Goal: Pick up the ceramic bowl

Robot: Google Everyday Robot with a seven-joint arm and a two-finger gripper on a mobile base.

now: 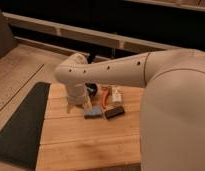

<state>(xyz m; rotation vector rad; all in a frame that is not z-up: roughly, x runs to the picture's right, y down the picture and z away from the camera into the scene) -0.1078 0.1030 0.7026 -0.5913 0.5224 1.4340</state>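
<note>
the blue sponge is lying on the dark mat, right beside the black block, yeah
No. The camera view shows the blue sponge on the wooden table, not the dark mat, beside the black block. The gripper hangs well above the table.

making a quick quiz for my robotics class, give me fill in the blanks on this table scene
The sponge beside the black block is ____ in colour.
The table is made of ____.
The ceramic bowl is partly hidden by the robot's ____, whose end effector hangs well above the table.
Missing: blue; wood; arm.
</note>
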